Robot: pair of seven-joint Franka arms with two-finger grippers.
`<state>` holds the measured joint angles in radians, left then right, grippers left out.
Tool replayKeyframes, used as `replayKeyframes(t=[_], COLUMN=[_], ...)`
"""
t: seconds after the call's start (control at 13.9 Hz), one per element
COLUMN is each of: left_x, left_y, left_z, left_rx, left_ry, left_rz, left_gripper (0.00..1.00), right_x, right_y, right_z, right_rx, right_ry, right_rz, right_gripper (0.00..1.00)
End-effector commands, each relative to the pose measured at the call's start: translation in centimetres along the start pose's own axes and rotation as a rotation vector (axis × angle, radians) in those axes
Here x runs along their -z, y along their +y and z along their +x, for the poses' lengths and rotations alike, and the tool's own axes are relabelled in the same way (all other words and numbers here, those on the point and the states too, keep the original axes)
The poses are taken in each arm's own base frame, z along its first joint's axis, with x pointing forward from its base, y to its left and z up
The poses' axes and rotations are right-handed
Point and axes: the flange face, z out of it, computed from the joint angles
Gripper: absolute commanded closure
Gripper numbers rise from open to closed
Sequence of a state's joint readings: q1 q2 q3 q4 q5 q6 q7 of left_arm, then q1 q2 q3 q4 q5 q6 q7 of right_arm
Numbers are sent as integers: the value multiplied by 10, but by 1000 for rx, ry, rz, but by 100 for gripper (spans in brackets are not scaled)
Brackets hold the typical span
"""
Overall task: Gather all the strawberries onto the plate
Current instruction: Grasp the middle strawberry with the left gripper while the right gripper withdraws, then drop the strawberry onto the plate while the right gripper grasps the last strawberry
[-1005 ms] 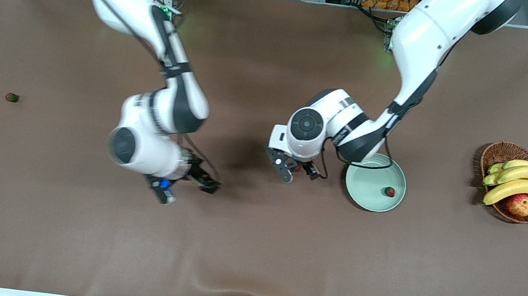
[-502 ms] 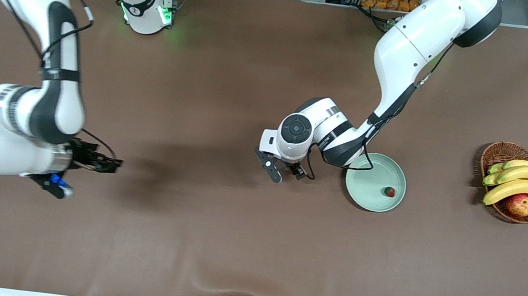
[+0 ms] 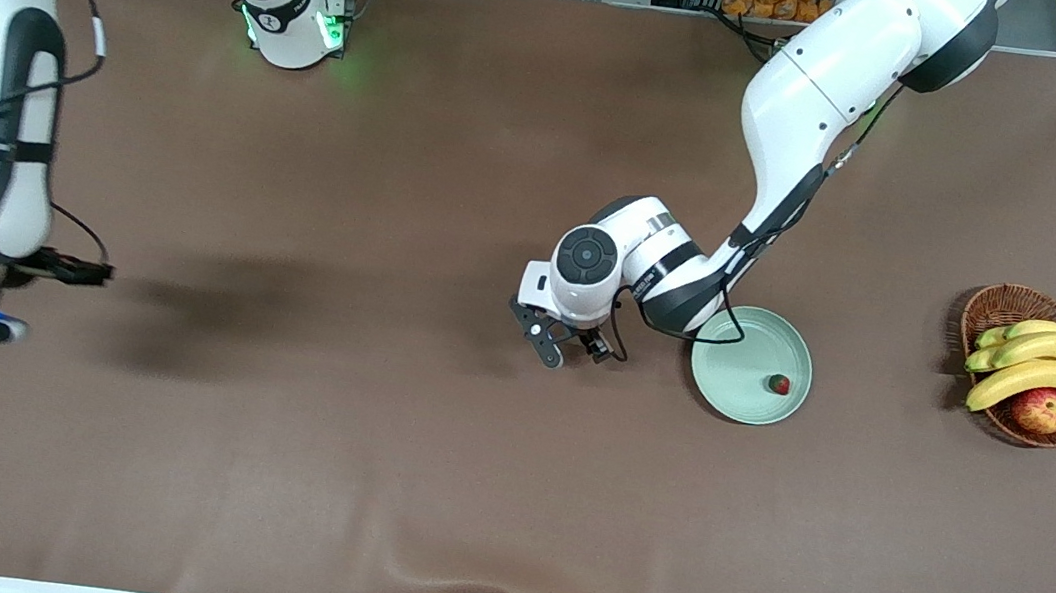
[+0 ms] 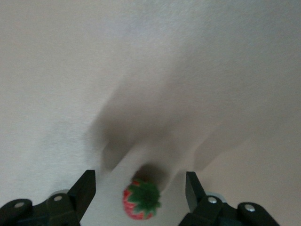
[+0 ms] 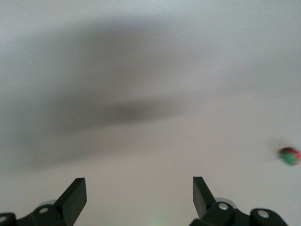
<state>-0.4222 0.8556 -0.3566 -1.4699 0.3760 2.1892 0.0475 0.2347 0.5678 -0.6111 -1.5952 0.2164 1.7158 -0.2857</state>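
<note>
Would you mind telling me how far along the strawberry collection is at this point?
Done: one strawberry lies in the plate. In hand: the left gripper, fingers apart, straddles a second strawberry on the table beside the plate, not yet gripped. Left: a third strawberry shows in the right wrist view, with the open right gripper above the table at the right arm's end.

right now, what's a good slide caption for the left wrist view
Left gripper open over the brown table, its fingers straddling a strawberry that lies on the cloth.
</note>
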Motion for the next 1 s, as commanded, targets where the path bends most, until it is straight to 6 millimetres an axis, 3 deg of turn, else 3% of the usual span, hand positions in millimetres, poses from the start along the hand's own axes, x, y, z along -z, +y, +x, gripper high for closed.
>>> replayKeyframes(t=[0.0, 0.43, 0.57, 0.65, 0.79, 0.86, 0.93], left_x=[-2, -12, -13, -12, -6, -1, 3], left_y=[0, 3, 3, 2, 0, -2, -8], left_z=[1, -4, -7, -8, -9, -10, -13], left_rx=[-31, -44, -54, -53, -51, -48, -40], left_ry=[-11, -38, -64, -74, -85, -96, -107], left_rz=[45, 49, 66, 67, 72, 76, 80], left_gripper=[22, 40, 48, 56, 86, 96, 100], right_x=[-12, -75, -99, -113, -129, -135, -140], right_y=[64, 177, 197, 208, 225, 231, 233], right_z=[-33, -72, -85, -93, -101, -103, -101], right_rx=[108, 158, 183, 182, 193, 186, 184], right_ry=[29, 91, 100, 113, 134, 132, 139], right_rz=[6, -31, -34, -39, -65, -66, -66], right_gripper=[0, 0, 3, 6, 10, 13, 17])
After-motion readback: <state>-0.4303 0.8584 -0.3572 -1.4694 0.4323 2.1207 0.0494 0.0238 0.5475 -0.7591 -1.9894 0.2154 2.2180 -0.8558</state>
